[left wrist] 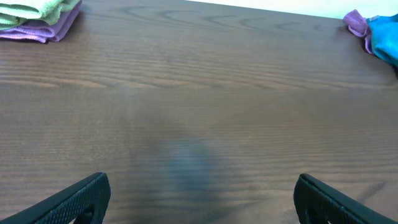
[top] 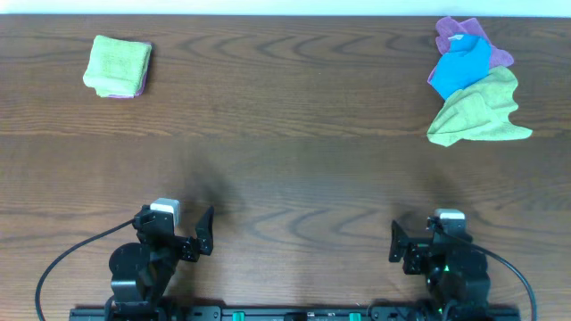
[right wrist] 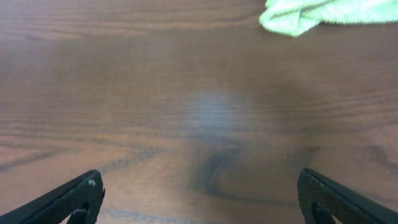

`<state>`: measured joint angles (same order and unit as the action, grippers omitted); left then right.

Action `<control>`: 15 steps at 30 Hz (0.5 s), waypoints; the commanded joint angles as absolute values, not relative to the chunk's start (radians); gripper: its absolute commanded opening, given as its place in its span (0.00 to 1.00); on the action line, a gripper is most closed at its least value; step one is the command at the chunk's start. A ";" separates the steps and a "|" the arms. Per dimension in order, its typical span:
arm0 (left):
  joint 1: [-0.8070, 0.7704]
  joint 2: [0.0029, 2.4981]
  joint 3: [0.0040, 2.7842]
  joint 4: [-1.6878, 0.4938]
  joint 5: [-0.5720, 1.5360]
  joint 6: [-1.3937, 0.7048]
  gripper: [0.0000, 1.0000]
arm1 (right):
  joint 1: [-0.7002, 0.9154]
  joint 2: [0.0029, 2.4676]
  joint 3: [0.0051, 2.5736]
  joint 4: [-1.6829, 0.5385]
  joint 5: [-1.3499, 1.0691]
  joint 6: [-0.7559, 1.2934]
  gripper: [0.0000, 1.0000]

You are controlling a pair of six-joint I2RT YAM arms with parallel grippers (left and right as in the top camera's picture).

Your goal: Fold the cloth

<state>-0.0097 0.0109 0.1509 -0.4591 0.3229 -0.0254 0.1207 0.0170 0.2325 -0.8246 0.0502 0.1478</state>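
Observation:
A heap of unfolded cloths lies at the far right of the table: a green cloth (top: 482, 111) in front, a blue cloth (top: 464, 64) on it and a purple cloth (top: 457, 32) behind. The green one's edge shows in the right wrist view (right wrist: 323, 14); the blue and purple ones show at the right edge of the left wrist view (left wrist: 379, 34). A folded green cloth (top: 118, 62) sits on a folded purple cloth (left wrist: 43, 28) at the far left. My left gripper (left wrist: 202, 199) and right gripper (right wrist: 199, 199) are open and empty near the front edge, far from all cloths.
The brown wooden table (top: 285, 152) stretches between the folded stack and the heap. Black cables run from both wrists at the front edge.

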 commanded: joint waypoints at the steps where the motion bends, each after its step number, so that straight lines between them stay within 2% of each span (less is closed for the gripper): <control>1: -0.014 0.004 0.131 -0.459 0.331 -0.022 0.95 | 0.112 0.006 0.207 -0.822 0.059 0.134 0.99; 15: -0.014 0.004 0.131 -0.459 0.331 -0.022 0.95 | 0.112 0.006 0.181 -0.819 0.052 0.133 0.99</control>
<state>-0.0097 0.0109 0.1509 -0.4595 0.3229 -0.0254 0.1207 0.0162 0.1925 -0.8181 0.0490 0.1478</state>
